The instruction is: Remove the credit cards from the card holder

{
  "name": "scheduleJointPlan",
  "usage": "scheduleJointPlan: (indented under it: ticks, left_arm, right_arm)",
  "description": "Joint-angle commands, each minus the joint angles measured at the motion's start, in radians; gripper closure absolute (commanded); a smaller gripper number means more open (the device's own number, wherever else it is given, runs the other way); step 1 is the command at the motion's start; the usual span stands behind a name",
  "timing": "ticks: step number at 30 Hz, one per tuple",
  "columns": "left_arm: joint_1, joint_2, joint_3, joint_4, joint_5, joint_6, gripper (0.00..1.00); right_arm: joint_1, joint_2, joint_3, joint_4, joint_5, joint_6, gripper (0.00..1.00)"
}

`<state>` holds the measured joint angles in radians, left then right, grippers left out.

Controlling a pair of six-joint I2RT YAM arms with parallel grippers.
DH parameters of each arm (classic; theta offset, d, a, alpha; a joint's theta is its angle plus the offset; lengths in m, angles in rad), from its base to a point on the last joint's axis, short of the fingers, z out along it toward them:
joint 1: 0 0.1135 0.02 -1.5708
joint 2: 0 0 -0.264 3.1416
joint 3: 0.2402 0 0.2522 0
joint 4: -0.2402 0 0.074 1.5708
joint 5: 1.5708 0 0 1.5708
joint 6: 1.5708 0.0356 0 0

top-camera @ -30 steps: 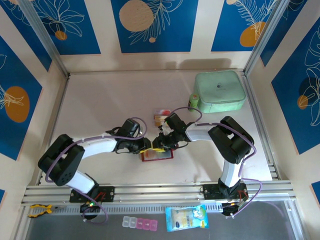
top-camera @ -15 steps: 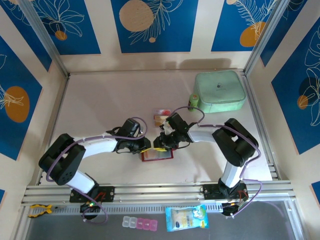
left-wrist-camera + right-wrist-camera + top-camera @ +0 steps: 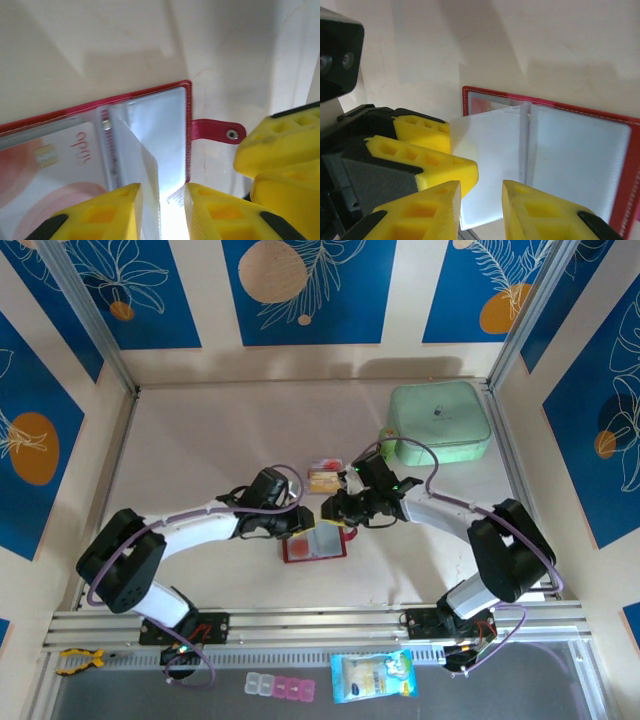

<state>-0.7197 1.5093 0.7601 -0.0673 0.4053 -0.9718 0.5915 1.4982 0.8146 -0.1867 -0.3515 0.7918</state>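
Top external: the card holder [image 3: 316,546] lies open near the middle of the tabletop [image 3: 200,440]. Two credit cards [image 3: 322,478] lie loose just beyond it at its 12 o'clock. Your left gripper [image 3: 302,524] meets the holder from 9 o'clock and your right gripper [image 3: 329,512] from 1 o'clock, both low over its far edge.

Left wrist: the left gripper is parted and straddles a raised clear sleeve [image 3: 142,165] without clamping it. A printed card [image 3: 55,155] sits pocketed at 9 o'clock of that sleeve.

Right wrist: the right gripper is likewise parted and grasps nothing; the sleeve's edge lies between its fingers.

Recommendation: pin the sleeve with one gripper, pinch the card's exposed edge with the other, and draw it out flat along the pocket, not upward.
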Motion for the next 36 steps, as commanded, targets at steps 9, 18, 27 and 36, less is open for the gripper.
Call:
scheduleJointPlan:
  ticks: [9, 18, 27, 36]
  left_arm:
    - [-0.066, 0.136, 0.110, 0.017, 0.036, -0.014, 0.59]
    - [-0.090, 0.195, 0.129, 0.065, 0.043, -0.029, 0.51]
    - [-0.086, 0.164, 0.112, 0.063, 0.022, -0.016, 0.54]
    - [-0.038, 0.056, 0.018, 0.062, -0.010, -0.008, 0.62]
  right_arm:
    - [-0.072, -0.101, -0.059, -0.094, 0.001, -0.031, 0.70]
    - [-0.081, -0.121, -0.066, -0.120, 0.000, -0.033, 0.69]
    - [-0.074, -0.117, -0.070, -0.112, -0.006, -0.022, 0.69]
    - [-0.031, -0.061, -0.039, -0.100, -0.003, -0.014, 0.70]
